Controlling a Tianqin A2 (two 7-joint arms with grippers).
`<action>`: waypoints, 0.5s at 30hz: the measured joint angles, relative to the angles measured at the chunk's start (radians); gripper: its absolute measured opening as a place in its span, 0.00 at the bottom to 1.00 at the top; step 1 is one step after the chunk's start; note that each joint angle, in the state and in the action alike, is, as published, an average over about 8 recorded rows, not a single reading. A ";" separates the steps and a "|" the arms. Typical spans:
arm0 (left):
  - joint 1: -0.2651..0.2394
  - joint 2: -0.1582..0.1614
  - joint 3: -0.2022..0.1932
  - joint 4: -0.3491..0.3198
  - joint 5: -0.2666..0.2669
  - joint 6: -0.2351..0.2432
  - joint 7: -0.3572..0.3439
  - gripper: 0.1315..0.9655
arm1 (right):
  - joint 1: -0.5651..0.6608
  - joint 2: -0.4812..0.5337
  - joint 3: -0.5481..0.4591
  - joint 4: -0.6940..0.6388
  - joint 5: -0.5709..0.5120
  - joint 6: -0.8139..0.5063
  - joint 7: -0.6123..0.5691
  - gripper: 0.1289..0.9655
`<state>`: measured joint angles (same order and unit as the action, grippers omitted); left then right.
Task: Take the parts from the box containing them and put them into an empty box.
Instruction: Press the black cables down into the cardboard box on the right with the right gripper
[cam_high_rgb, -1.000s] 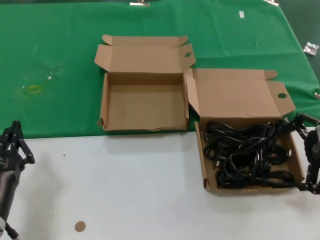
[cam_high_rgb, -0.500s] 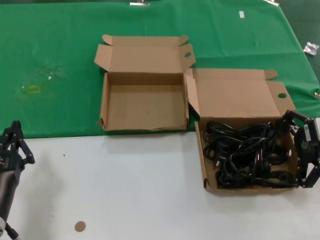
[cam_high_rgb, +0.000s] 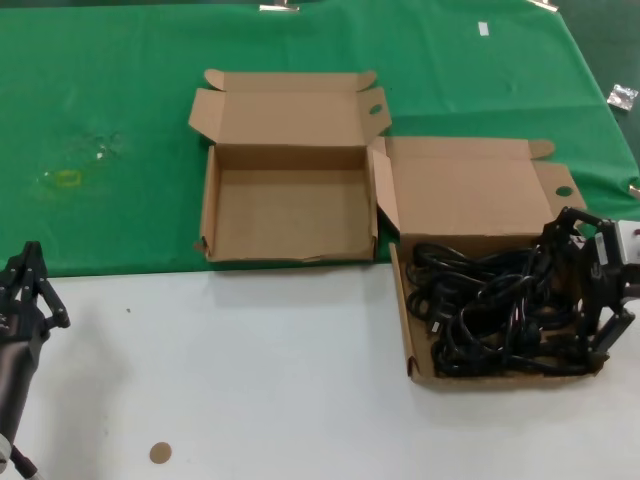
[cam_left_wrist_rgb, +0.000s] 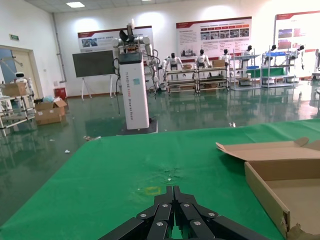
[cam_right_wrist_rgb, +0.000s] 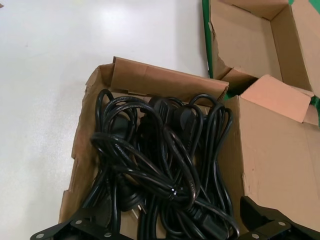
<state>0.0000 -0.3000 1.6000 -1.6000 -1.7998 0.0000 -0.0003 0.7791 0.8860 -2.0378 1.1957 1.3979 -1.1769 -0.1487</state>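
The box containing the parts (cam_high_rgb: 414, 330) lies at the right, half on the white table, its lid open toward the back. Black power cords (cam_high_rgb: 495, 305) fill it in tangled loops; they also show in the right wrist view (cam_right_wrist_rgb: 160, 160). My right gripper (cam_high_rgb: 585, 290) is open, spread wide over the right end of that box, above the cords. The empty box (cam_high_rgb: 290, 205) lies open on the green cloth at the middle. My left gripper (cam_high_rgb: 25, 290) is shut and parked at the near left, its fingers (cam_left_wrist_rgb: 174, 197) pressed together.
The green cloth (cam_high_rgb: 120, 120) covers the far half of the table, the white table top (cam_high_rgb: 250, 370) the near half. A small brown disc (cam_high_rgb: 160, 453) lies near the front. A small packet (cam_high_rgb: 622, 96) lies at the far right.
My right gripper has moved left from beside the full box to over its right end, above the cords. The left arm has not moved.
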 joint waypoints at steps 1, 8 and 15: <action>0.000 0.000 0.000 0.000 0.000 0.000 0.000 0.02 | 0.001 -0.003 0.000 -0.002 -0.001 0.000 -0.001 0.96; 0.000 0.000 0.000 0.000 0.000 0.000 0.000 0.02 | 0.003 -0.017 -0.001 -0.012 -0.005 -0.001 -0.011 0.88; 0.000 0.000 0.000 0.000 0.000 0.000 0.000 0.02 | 0.004 -0.025 -0.003 -0.031 -0.007 -0.003 -0.022 0.76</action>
<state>0.0000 -0.3000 1.6000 -1.6000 -1.7996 0.0000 -0.0005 0.7835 0.8607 -2.0409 1.1643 1.3905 -1.1803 -0.1708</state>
